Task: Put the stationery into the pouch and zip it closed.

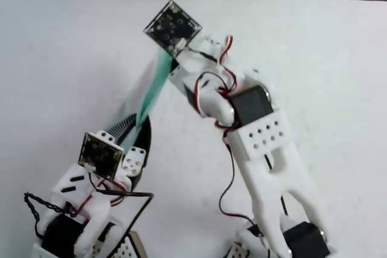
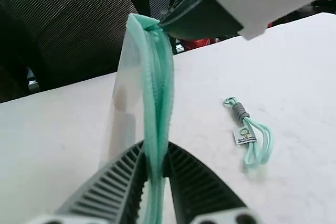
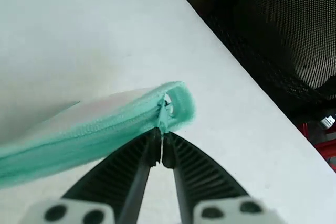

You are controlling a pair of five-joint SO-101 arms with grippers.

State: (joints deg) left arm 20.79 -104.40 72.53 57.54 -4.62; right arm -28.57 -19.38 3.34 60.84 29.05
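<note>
White table (image 1: pixel 60 58) is carrying a green cord (image 2: pixel 251 139), and over its middle the pouch (image 1: pixel 151 92) is being held. The left gripper (image 2: pixel 156 150) is clamping the pouch's zipper edge, and the right gripper (image 3: pixel 161 137) is pinching the zipper pull (image 3: pixel 164 111) at the other end.

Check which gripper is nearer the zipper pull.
Right. The right gripper is shut on the zipper pull at one end of the pouch. The left gripper is clamped on the pouch's opposite end, apart from the pull.
</note>
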